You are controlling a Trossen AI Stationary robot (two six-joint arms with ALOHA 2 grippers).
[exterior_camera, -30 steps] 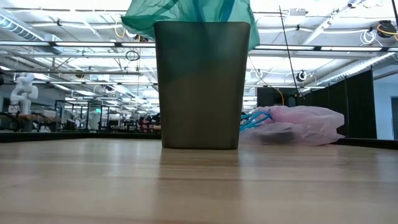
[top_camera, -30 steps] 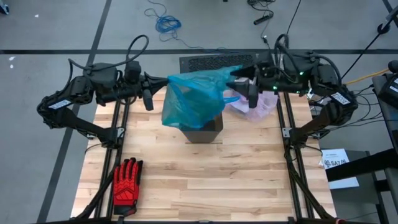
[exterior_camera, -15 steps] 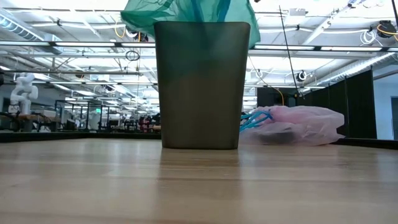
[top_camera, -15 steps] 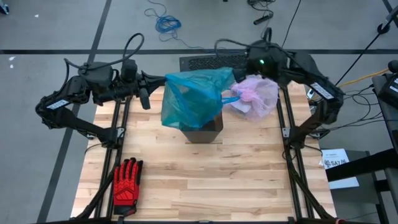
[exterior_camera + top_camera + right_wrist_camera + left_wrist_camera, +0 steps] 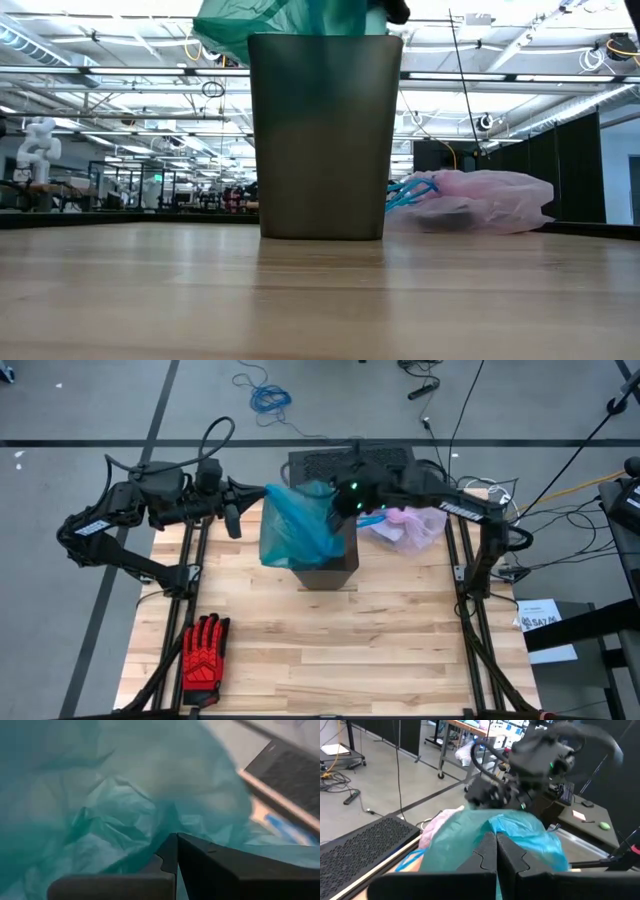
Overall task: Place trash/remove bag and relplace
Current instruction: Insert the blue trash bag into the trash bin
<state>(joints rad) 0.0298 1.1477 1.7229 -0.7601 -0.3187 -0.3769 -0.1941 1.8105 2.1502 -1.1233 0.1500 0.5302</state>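
Observation:
A teal-blue plastic bag (image 5: 295,525) sits in and billows over the dark grey bin (image 5: 320,140) at the table's middle. My left gripper (image 5: 262,491) is shut at the bag's left upper corner. My right gripper (image 5: 338,506) reaches over the bin from the right and is shut among the teal plastic (image 5: 125,805). The pale pink bag (image 5: 412,525) lies crumpled on the table to the right of the bin, resting on its side (image 5: 480,203). The trash is out of view. My left gripper pinches the teal bag's rim at its left corner (image 5: 470,842) between its two fingers, coming level from the table's left. The plastic runs slack from there to the bin. My right gripper is shut at the teal bag above the bin's mouth, coming from the right. Whether it has any of the bag between its fingers, one layer or several, I cannot tell.
A red-and-black work glove (image 5: 203,650) lies near the table's front left corner. A black perforated mat (image 5: 330,460) lies at the far edge behind the bin. Bare wood (image 5: 400,640) spreads in front of the bin.
My right gripper has shut and swung from beside the pink bag toward the table's left, ending over the bin. The teal bag's right corner, stretched out to the right before, has drawn in over the bin. The left corner stays where it was.

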